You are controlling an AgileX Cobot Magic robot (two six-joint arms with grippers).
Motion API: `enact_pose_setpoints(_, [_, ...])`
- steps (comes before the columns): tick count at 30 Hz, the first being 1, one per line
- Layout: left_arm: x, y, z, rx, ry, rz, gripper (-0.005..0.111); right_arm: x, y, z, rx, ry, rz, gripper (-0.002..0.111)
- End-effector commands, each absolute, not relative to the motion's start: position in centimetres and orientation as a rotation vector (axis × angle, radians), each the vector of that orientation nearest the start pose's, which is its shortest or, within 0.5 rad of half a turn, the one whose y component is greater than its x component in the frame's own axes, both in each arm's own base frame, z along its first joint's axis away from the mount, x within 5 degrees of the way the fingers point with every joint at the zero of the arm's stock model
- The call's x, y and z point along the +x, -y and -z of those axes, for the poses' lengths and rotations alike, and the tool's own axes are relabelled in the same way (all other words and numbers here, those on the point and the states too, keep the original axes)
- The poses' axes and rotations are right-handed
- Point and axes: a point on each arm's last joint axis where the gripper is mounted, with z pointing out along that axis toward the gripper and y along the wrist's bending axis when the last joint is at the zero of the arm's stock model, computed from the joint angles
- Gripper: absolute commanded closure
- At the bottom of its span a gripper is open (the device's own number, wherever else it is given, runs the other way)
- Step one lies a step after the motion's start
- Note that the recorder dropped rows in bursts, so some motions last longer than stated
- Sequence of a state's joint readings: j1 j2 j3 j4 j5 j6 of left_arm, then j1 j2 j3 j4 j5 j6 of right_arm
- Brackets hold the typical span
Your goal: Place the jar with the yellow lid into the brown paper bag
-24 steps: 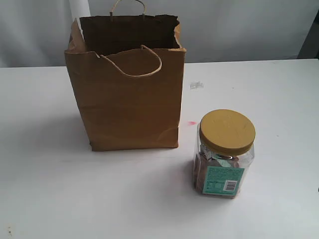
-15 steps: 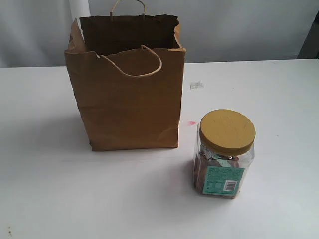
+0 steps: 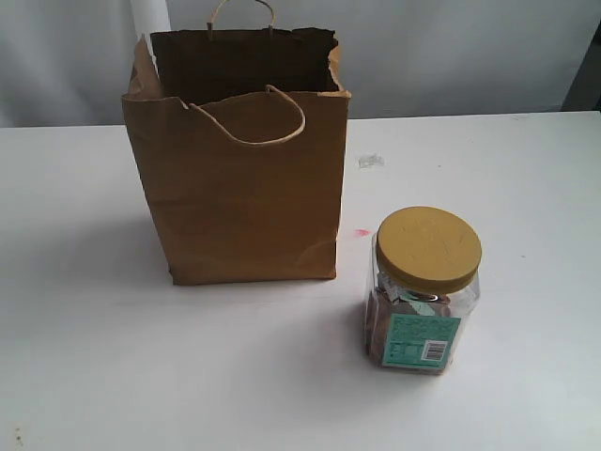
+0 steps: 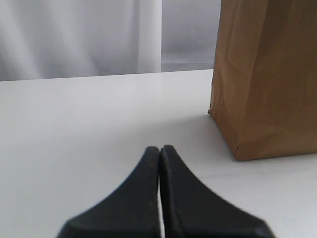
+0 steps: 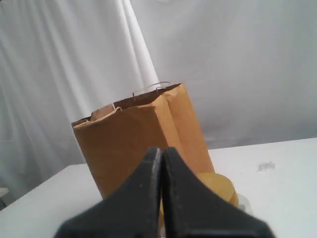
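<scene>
The brown paper bag (image 3: 246, 178) stands upright and open-topped on the white table, left of centre in the exterior view. To its right and nearer the front, the yellow-lidded jar (image 3: 423, 289) stands upright, apart from the bag. Neither gripper shows in the exterior view. My left gripper (image 4: 159, 148) is shut and empty, low over the table, with the bag's (image 4: 265, 79) lower corner a short way beyond it. My right gripper (image 5: 161, 150) is shut and empty too. Past its fingers I see the jar's yellow lid (image 5: 220, 187) and the bag (image 5: 143, 136) behind it.
A small crumpled clear scrap (image 3: 370, 161) lies on the table to the right of the bag, and a tiny pink mark (image 3: 362, 231) sits between bag and jar. A white curtain (image 5: 233, 64) hangs behind the table.
</scene>
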State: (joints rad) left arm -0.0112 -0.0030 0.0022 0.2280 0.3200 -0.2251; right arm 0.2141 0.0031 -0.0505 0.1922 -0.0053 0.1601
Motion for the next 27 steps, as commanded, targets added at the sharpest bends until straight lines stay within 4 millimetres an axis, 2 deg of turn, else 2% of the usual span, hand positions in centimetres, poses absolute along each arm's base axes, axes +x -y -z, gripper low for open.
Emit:
enact_pose_setpoints(1, [5.4,-0.5,-18.6,-0.048,-1.786,-0.038,0.106,5.4,-1.4,-25.9,0.058,-1.578,-0.429,0.108])
enact_pose_setpoints(5, [5.4,-0.5,-18.6,-0.048,-1.786,-0.038,0.106,6.7,-1.7,-29.5,-0.010,-1.797,-0.331,0.108])
enact_pose_setpoints(7, [5.4,-0.5,-18.6,-0.048,-1.786,-0.038,0.106,8.0,-1.6,-31.0,-0.047,-1.950,-0.232,0.108])
enact_pose_setpoints(11, [5.4,-0.5,-18.6,-0.048,-1.786,-0.038,0.106,10.7,-1.7,-32.8,-0.080,-2.160,-0.112,0.108])
enact_pose_setpoints(18, [5.4,-0.5,-18.6,-0.048,-1.786,-0.038,0.106,15.1,-2.7,-33.5,-0.148,-2.307,-0.081,0.108])
enact_pose_setpoints(23, [5.4,-0.5,-18.6,-0.048,-1.786,-0.038,0.106,19.4,-3.7,-33.7,-0.141,-2.496,-0.062,0.108])
enact_pose_setpoints(27, [5.4,-0.5,-18.6,-0.048,-1.786,-0.038,0.106,23.0,-4.9,-34.9,-0.132,-2.609,-0.113,0.108])
